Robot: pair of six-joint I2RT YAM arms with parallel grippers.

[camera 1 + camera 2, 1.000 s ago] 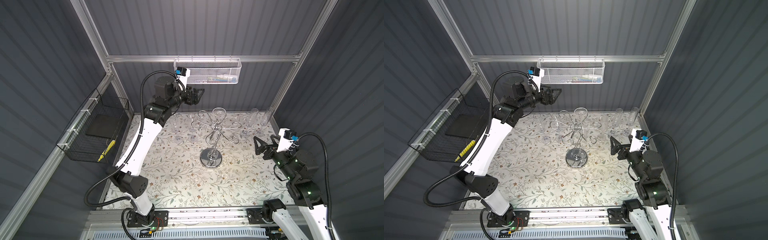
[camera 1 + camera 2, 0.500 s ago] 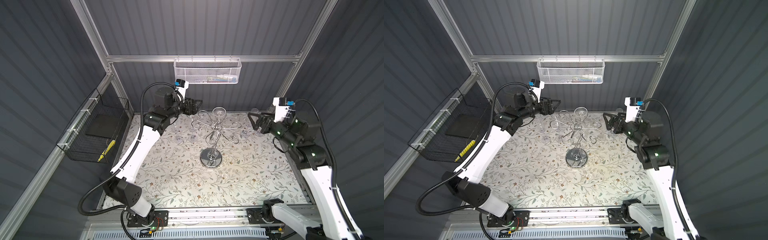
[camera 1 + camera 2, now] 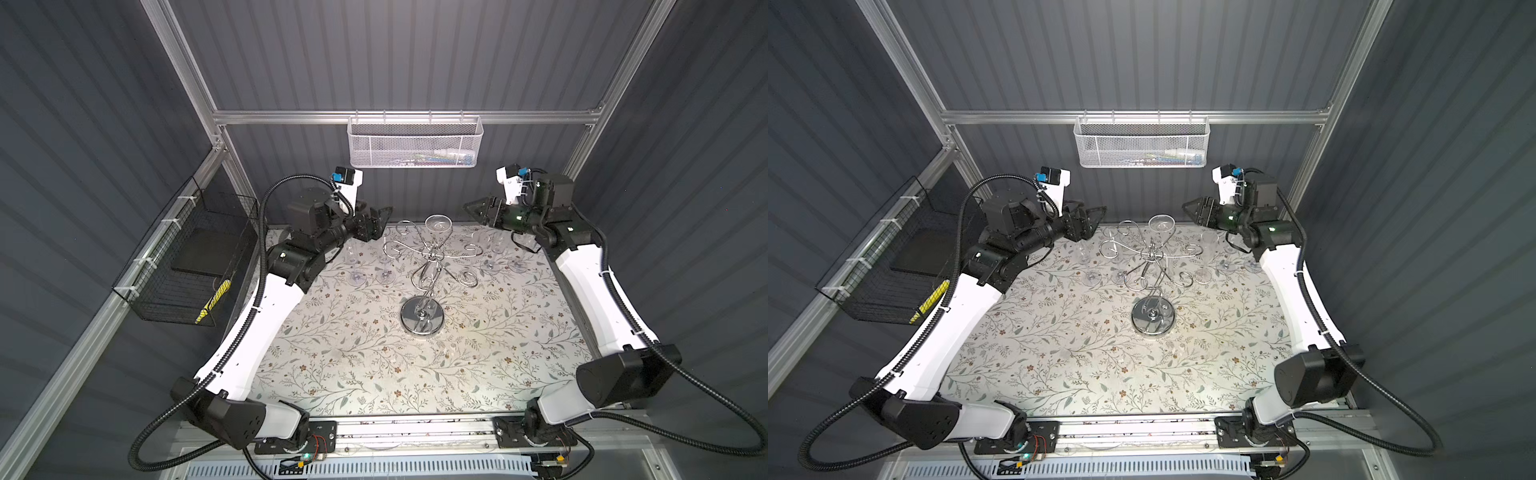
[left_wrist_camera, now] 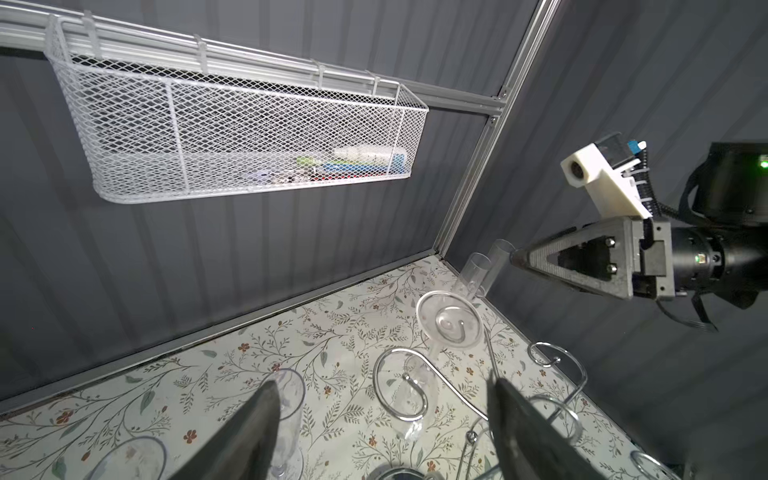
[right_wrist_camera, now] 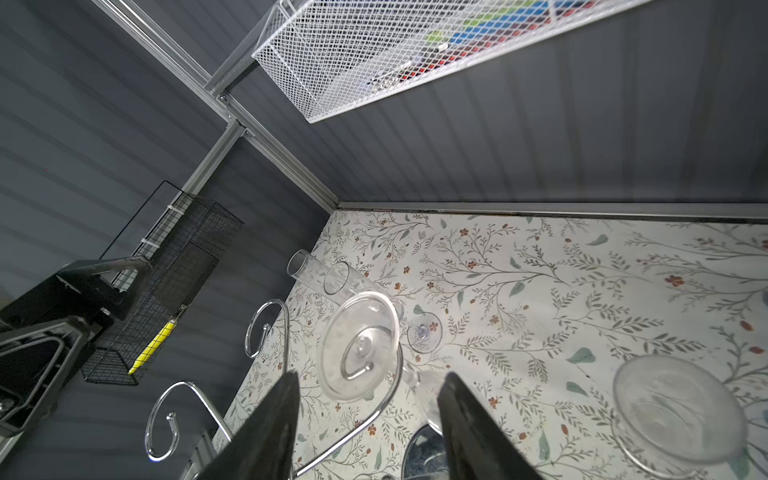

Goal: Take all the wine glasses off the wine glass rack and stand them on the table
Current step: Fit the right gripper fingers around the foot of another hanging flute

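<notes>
Just ahead of the right gripper (image 5: 370, 376), newly raised, jaws apart and empty, the wine glass (image 5: 359, 345) hangs within reach.

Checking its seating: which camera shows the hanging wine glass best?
Right wrist: the wine glass looms large, foot hooked in the wine glass rack. Left wrist shows it smaller; both top views, tiny.

Shiny silver wine glass rack (image 3: 430, 270), clear wine glass (image 3: 439, 224), white table cover (image 3: 353, 357) with grey-green leafy sprigs and small red-brown flowers, white mesh basket (image 3: 415, 143), black wire basket (image 3: 195, 266), dark grey ribbed walls (image 3: 415, 62)
</notes>
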